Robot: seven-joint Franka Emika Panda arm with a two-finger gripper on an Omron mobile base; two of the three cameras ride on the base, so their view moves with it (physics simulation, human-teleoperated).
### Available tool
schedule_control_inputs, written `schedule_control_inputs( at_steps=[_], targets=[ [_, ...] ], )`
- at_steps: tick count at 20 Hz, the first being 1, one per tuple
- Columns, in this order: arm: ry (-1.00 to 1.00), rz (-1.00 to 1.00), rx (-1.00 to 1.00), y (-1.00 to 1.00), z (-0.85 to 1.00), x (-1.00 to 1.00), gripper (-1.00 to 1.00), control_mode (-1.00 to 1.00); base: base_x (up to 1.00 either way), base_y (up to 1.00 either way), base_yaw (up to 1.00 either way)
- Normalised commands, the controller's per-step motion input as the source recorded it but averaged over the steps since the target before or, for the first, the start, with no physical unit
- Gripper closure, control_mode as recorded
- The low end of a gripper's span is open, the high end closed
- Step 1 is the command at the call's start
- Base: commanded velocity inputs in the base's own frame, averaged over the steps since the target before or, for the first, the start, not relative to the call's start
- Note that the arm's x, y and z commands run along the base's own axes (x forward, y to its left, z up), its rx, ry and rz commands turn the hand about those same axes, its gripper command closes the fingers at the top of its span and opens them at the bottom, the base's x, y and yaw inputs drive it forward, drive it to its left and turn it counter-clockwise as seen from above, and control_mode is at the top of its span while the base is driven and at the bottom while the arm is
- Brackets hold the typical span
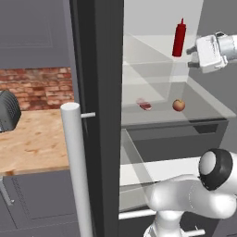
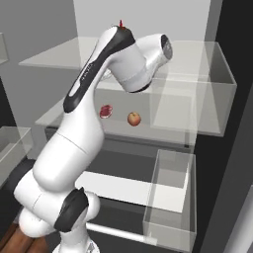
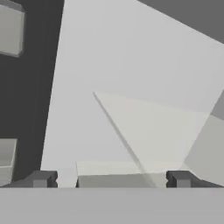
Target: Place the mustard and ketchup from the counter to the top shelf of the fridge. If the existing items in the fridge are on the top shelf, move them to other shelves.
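The ketchup (image 1: 179, 39), a slim red bottle, stands upright on the top shelf (image 1: 148, 58) of the open fridge (image 1: 99, 92). My gripper (image 1: 190, 57) hovers just right of it, open and apart from the bottle. In the hand view the gripper (image 3: 111, 179) has nothing between its wide-set fingertips and faces the pale fridge wall. In the right base view only the ketchup's nozzle tip (image 2: 120, 23) pokes out above my arm. The raw meat (image 1: 144, 104) and the apple (image 1: 178, 105) lie on a lower glass shelf. The mustard is out of view. The counter (image 1: 32, 139) lies left of the fridge.
The fridge door's long silver handle (image 1: 76, 171) rises in front at the left. A dark ribbed appliance (image 1: 7, 111) sits on the counter's left edge. A clear bin (image 2: 170, 197) and a pale drawer sit below the shelves.
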Motion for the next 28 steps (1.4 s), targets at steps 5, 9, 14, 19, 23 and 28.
schedule_control_inputs(
  at_steps=[5, 9, 14, 19, 23, 28],
  targets=[
    [-0.3, -0.03, -0.08, 0.9, -0.17, -0.39, -1.0, -1.0, 0.0, 0.0, 0.0],
    [-0.23, 0.0, -0.12, 0.61, -0.38, -1.0, -1.0, -1.0, 0.0, 0.0, 0.0],
    [-0.03, 0.0, -0.24, 0.41, -0.85, -1.0, -1.0, -1.0, 0.0, 0.0, 0.0],
    [0.13, 0.0, -0.27, -0.29, -0.89, -1.0, -1.0, -1.0, 0.0, 0.0, 0.0],
    [0.0, -0.08, -0.09, -0.84, -0.06, -1.0, -1.0, -1.0, 0.0, 0.0, 0.0],
    [-0.03, -0.01, -0.04, -0.17, -0.13, -0.72, -1.0, -1.0, 0.0, 0.0, 0.0]
  ],
)
